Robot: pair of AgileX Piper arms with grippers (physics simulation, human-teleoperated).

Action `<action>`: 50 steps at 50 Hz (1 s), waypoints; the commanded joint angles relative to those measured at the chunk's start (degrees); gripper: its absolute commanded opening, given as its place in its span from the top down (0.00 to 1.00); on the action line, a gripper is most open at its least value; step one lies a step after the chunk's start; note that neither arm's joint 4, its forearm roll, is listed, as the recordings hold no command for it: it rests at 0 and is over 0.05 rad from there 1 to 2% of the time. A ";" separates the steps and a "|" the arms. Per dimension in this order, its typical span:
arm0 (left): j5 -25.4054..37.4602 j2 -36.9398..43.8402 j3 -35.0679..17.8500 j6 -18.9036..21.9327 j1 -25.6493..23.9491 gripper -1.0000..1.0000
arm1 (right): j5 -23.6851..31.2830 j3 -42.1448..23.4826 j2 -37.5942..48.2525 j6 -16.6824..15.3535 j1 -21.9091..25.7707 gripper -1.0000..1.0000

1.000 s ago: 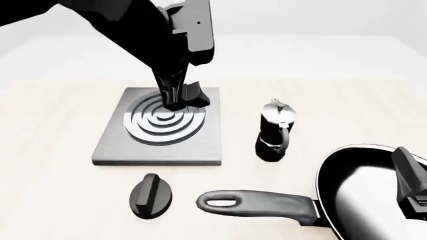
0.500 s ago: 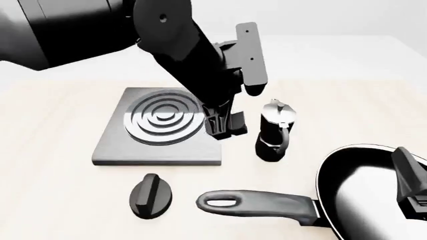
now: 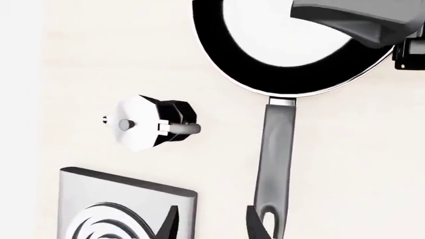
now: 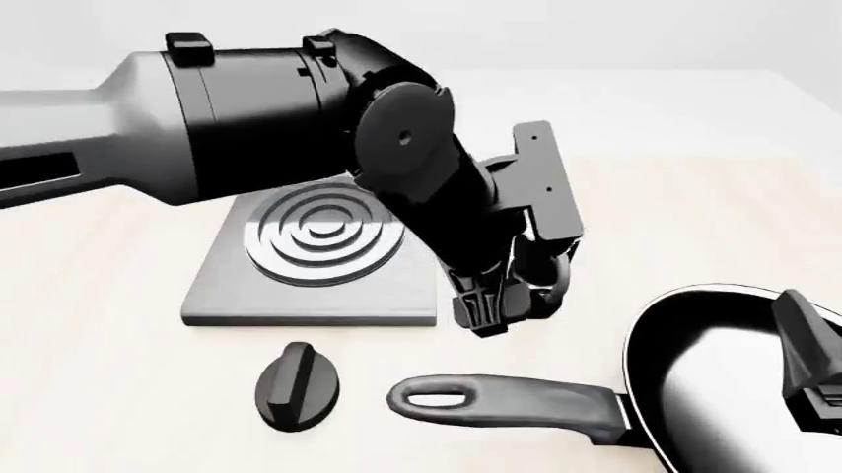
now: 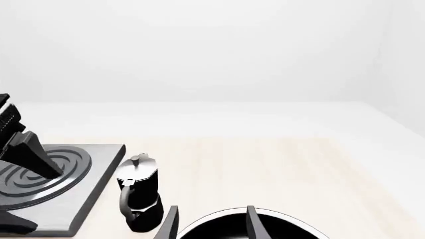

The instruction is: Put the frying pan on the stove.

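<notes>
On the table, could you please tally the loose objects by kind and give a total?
Glossy black frying pan with long grey handle: 1
Flat square grey metal stove slab: 1
Black-and-silver moka pot: 1
Small black oval knob: 1
Total: 4

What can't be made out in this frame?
- Moka pot: front view hides most of it behind the left tool.
- Frying pan: far side cut off by the front view's edge.
- Right tool: only fingertips show; the front view crops it.
- Stove: far corner behind the left arm.
</notes>
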 commanded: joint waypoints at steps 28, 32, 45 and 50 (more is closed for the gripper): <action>-5.13 3.78 4.68 -6.84 -3.88 0.00 | 0.56 0.03 -0.90 -0.26 -0.12 0.00; -6.13 4.17 5.49 -7.92 -4.52 0.00 | 0.56 0.03 -0.89 -0.27 -0.13 0.00; -7.30 4.30 6.68 -10.09 -6.54 0.00 | 0.56 0.03 -0.90 -0.28 -0.12 0.00; -7.45 4.35 7.12 -10.87 -7.15 0.00 | 0.56 0.03 -0.90 -0.28 -0.12 0.00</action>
